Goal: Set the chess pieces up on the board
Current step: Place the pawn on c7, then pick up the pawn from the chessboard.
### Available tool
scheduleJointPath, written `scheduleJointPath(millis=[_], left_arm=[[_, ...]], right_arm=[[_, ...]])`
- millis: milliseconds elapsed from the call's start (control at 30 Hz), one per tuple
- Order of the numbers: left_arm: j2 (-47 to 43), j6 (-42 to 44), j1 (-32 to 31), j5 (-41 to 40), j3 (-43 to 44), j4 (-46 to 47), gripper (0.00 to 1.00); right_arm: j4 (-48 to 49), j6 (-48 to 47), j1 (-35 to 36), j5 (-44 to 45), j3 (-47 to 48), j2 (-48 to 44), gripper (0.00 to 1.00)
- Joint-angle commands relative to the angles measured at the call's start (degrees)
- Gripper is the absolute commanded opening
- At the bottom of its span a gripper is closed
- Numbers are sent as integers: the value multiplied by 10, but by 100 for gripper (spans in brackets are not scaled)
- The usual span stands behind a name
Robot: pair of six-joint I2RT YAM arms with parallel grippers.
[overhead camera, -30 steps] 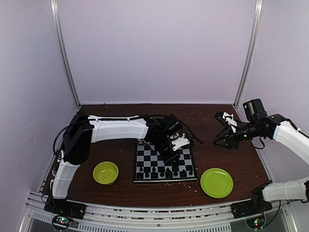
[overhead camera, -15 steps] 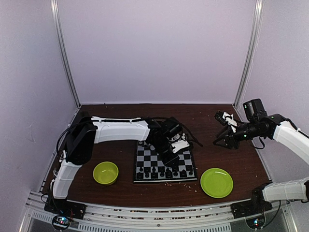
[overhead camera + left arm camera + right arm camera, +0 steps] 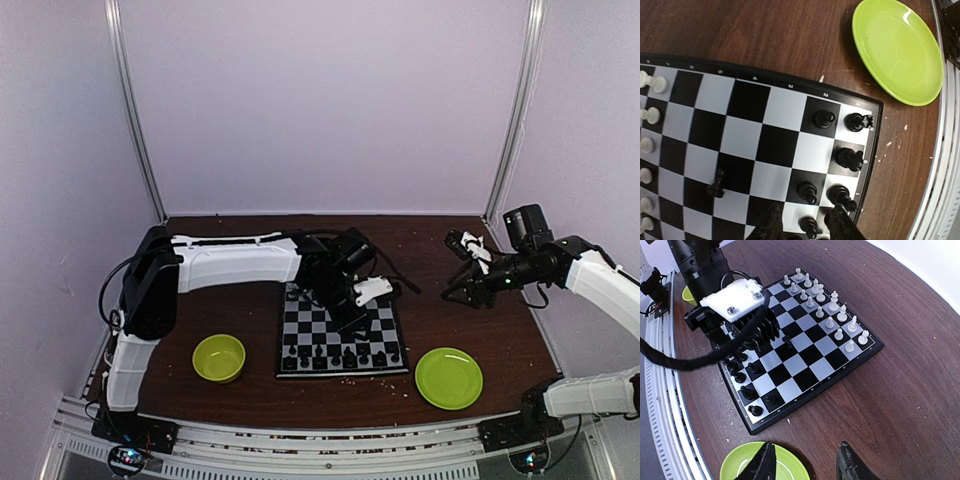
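The board (image 3: pixel 385 325) lies mid-table, with black chess pieces (image 3: pixel 340 355) lined along its near rows. In the left wrist view my left gripper (image 3: pixel 807 226) stands open low over the board (image 3: pixel 770 107), its fingers (image 3: pixel 771 225) either side of a black pawn (image 3: pixel 810 227) that stands free on its square. A lone black pawn (image 3: pixel 717 183) lies on its side mid-board, and white pieces (image 3: pixel 651 116) line the left edge. My right gripper (image 3: pixel 807 462) hangs open and empty above the bare table beside the board (image 3: pixel 812 370); the top view has my right gripper (image 3: pixel 462 290) to the board's right.
A green bowl (image 3: pixel 219 357) sits left of the board and a flat green plate (image 3: pixel 448 377) to its near right. The plate (image 3: pixel 735 467) lies partly under my right gripper's left finger. White crumbs dot the table by the board's near edge.
My left gripper has opened around the black pawn, which now stands free on its square. The left arm has shifted slightly towards the back. The right arm has not moved.
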Motion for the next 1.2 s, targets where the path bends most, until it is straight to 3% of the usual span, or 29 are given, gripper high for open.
scheduleJointPath(millis=[0, 467, 800, 1167], left_arm=[[-29, 51, 10, -45, 7, 19, 34], [45, 146, 33, -55, 60, 9, 39], [96, 152, 38, -66, 106, 0, 40], [99, 150, 43, -74, 78, -13, 39]], right_arm=[[-1, -2, -4, 5, 12, -1, 40], [0, -3, -4, 9, 12, 5, 40], [-2, -6, -4, 13, 13, 13, 40], [-6, -9, -4, 15, 16, 16, 40]])
